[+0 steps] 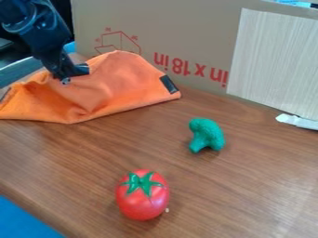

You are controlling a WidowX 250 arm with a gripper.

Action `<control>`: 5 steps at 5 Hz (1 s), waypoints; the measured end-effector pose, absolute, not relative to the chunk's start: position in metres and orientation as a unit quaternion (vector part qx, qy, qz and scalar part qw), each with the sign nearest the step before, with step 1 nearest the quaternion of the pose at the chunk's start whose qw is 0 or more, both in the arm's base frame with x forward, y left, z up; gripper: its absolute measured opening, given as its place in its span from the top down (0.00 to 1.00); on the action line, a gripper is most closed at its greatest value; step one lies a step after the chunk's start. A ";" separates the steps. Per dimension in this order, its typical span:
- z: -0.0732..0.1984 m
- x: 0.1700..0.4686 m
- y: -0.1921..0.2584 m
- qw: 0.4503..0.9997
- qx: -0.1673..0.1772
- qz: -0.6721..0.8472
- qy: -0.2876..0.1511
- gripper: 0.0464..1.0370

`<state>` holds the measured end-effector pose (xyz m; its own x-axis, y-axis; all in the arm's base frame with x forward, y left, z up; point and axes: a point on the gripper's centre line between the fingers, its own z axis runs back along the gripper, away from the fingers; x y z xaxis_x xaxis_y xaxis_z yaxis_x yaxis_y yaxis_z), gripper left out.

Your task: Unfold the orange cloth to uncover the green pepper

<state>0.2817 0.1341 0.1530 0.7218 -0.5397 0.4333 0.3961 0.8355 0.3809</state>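
Set black gripper [74,76] at rumpled orange cloth [124,79], apparently for fold access; could not tell open from closed. Spaced green toy broccoli [207,133], glossy red tomato [142,202] well clear of gripper.

Cardboard box [186,28]: red lettering [186,67] on its side, upside down, slanting down to the right; the legible part reads "in x 18 in".
Red box drawing [118,42]: on the same cardboard, small marks around it, too small to read.

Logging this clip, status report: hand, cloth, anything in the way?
Hand at orange cloth, hold unclear. Cloth rumpled, before cardboard. Red tomato, green broccoli lie clear of both.
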 end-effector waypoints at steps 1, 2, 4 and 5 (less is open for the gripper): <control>0.160 0.270 0.127 0.923 0.123 -0.256 -0.261 0.98; 0.163 0.258 0.115 0.926 0.117 -0.262 -0.246 0.98; 0.151 0.239 0.096 0.924 0.128 -0.273 -0.236 0.98; 0.138 0.231 0.087 0.917 0.144 -0.287 -0.237 0.98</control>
